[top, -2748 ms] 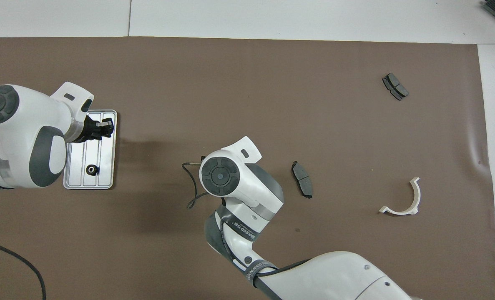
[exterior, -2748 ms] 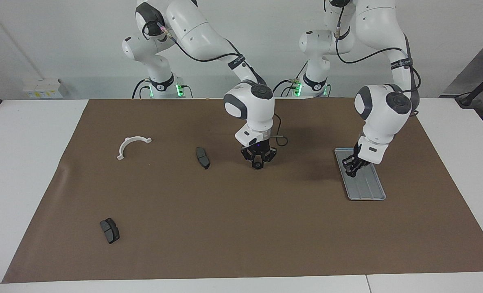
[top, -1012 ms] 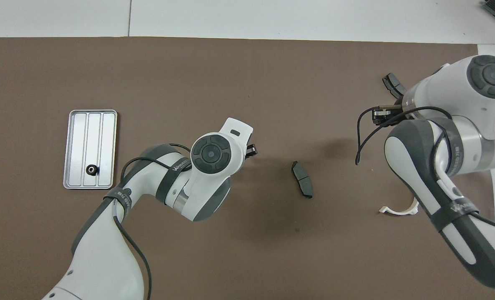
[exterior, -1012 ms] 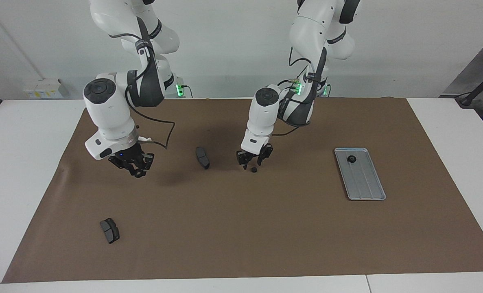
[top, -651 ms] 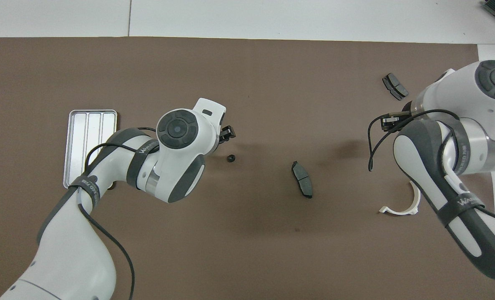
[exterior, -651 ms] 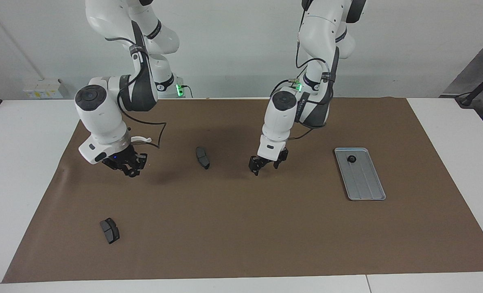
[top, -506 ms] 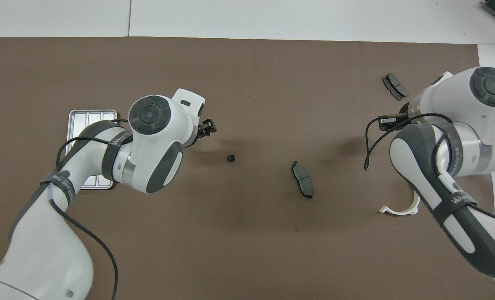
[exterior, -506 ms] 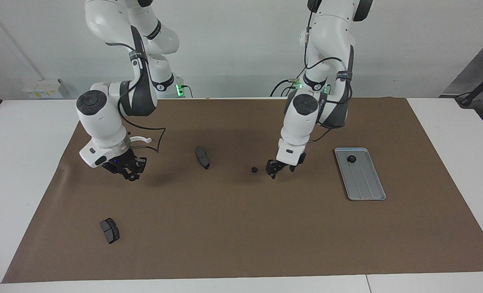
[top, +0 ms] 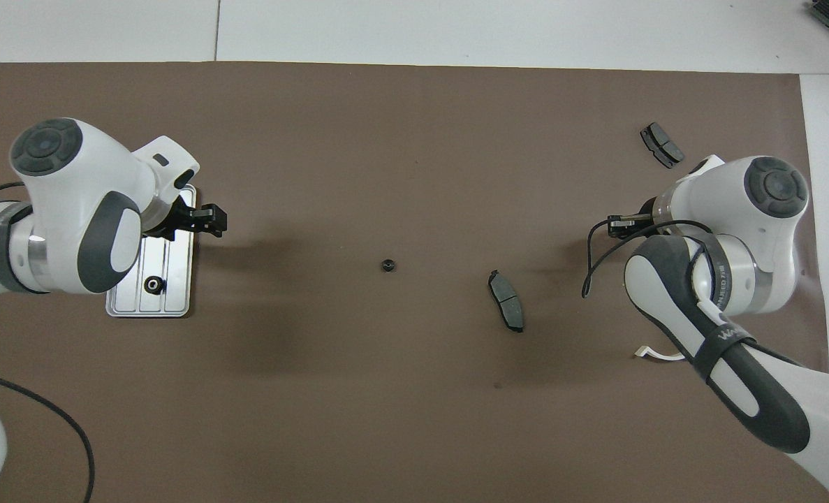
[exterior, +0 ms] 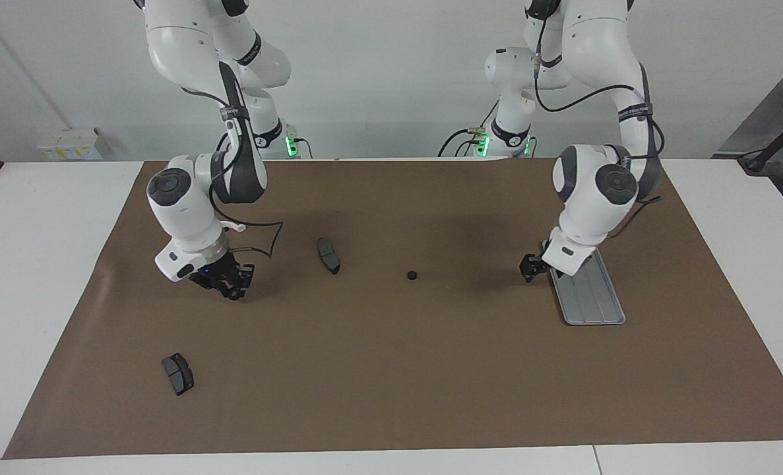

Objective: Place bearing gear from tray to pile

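One small dark bearing gear lies in the silver tray, at the end nearer to the robots; my left arm hides it in the facing view. A second bearing gear lies alone mid-mat. My left gripper hangs open and empty just over the mat beside the tray. The pile is scattered: a white half-ring bracket, mostly covered by my right arm, and two dark brake pads. My right gripper is low over the mat by the bracket, shut on a small dark bearing gear.
A brown mat covers most of the white table. A loose black cable loops from my right wrist. The brake pads also show in the overhead view.
My left gripper has drawn away from the mid-mat gear, which stays there, and gone back to the tray's edge. My right gripper has moved far out from the middle to near the bracket.
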